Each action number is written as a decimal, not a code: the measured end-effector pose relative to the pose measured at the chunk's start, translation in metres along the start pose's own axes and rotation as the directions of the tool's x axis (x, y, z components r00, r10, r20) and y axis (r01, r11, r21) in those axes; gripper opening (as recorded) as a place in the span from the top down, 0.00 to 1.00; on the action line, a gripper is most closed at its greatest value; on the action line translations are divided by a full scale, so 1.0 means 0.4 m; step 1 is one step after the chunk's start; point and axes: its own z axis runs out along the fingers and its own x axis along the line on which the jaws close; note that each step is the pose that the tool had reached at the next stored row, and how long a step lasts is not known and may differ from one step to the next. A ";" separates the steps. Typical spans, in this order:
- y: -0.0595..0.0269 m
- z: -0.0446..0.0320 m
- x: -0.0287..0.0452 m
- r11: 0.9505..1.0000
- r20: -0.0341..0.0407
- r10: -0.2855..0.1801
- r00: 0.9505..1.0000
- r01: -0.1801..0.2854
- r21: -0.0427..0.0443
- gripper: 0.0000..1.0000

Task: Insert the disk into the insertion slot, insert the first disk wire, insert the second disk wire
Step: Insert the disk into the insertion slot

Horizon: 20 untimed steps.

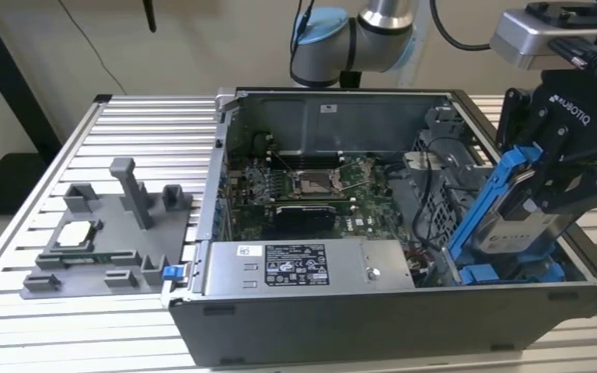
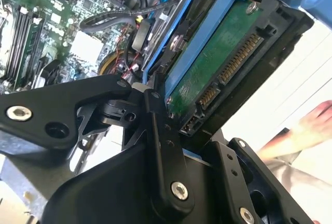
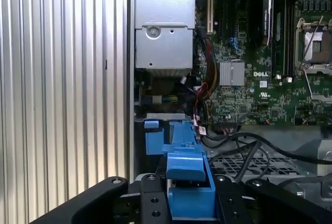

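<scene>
My gripper (image 1: 560, 183) is shut on the disk (image 1: 514, 227), a silver drive in a bright blue carrier. It holds it tilted, upper end raised, partly in the drive cage at the exterior view's right end of the open computer case. The lower end of the disk is already inside the insertion slot (image 1: 508, 273), a bay with blue trim. In the second wrist view the disk's green board and connector (image 2: 223, 63) face the camera, with a black finger (image 2: 158, 130) against the carrier's edge. In the first wrist view the blue carrier (image 3: 188, 182) sits between the fingers and partly in the blue-trimmed slot (image 3: 154, 137). Loose black cables (image 3: 249, 149) lie beside the cage.
The grey power-supply box (image 1: 298, 266) lies along the case's front wall next to the slot. The motherboard (image 1: 309, 186) covers the case floor. A grey fixture (image 1: 106, 233) with a chip stands on the slatted table (image 1: 29, 311). A person's hand (image 2: 311, 125) shows beyond the disk.
</scene>
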 end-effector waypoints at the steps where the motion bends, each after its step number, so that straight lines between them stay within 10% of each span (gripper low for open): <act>1: -0.001 0.003 0.000 1.000 0.000 0.000 1.000 0.000 0.000 1.00; 20: -0.006 0.076 0.000 1.000 0.000 0.000 1.000 0.000 0.000 1.00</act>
